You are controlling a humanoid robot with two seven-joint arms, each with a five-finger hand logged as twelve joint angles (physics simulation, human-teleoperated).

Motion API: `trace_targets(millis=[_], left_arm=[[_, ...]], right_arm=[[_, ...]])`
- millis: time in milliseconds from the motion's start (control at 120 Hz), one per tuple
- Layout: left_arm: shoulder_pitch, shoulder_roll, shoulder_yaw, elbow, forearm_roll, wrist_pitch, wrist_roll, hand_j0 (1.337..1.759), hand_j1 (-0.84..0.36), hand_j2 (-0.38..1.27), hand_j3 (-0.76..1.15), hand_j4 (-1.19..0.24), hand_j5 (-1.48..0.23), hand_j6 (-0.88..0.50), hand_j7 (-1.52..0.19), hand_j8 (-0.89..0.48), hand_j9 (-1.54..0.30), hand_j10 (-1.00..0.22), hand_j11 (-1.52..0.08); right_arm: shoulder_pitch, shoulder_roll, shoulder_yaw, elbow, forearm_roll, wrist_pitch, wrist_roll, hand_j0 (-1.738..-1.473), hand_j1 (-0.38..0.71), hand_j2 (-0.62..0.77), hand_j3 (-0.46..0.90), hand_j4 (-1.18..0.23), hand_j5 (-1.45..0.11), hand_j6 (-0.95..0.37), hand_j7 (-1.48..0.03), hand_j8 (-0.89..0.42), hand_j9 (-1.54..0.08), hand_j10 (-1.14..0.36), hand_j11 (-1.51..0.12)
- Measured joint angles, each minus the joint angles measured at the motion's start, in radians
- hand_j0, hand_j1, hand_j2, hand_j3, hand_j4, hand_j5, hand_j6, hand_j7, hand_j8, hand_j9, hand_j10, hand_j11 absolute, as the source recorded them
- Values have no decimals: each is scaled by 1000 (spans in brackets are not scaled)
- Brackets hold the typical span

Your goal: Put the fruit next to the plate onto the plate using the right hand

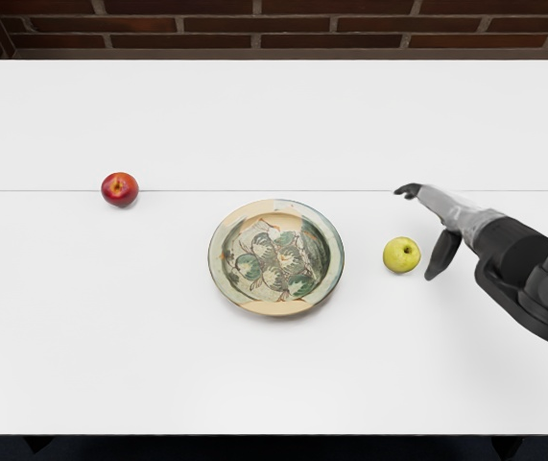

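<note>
Fingers [442,254] are spread loose on your right hand [446,213], gripping nothing: one points left, another hangs down just beside the small round yellow-green apple [401,254], with a sliver of gap between them. That apple sits on the white table [274,375] just right of the round ceramic plate with the green leaf pattern [216,259], off its rim. Your round red apple [119,189] lies well apart, far left.

The red apple [119,189] lies far left, the yellow-green apple [401,254] right. The plate [216,261] is cream with green leaves and pale flowers. The table [110,336] is white, the brick wall [283,24] red-brown, the right hand [444,216] dark grey.
</note>
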Motion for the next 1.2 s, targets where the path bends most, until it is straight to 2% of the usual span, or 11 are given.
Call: trace_targets(millis=[408,808,1200], left_arm=[[0,0,0,-1,0,0,0,1658,339,2,0,-9,-11,-9,-11,-9,-11,-9,-11],[0,0,2,-3,0,0,0,1658,339,2,0,-9,-11,-9,-11,-9,-11,-8,-11],[0,0,1,-4,0,0,0,1658,339,2,0,-9,-11,-9,-11,-9,-11,-9,-11]], right_arm=[[-61,18,-6,0,-80,-61,0,-1658,-54,-46,0,-252,-323,-254,-322,-253,-323,-251,-323],[-110,20,-7,0,-156,-111,0,-1658,72,-67,0,-357,-460,-358,-459,-357,-460,-356,-460],[-146,41,-7,0,-212,-132,0,-1658,100,-71,0,-379,-490,-381,-489,-380,-490,-379,-490]])
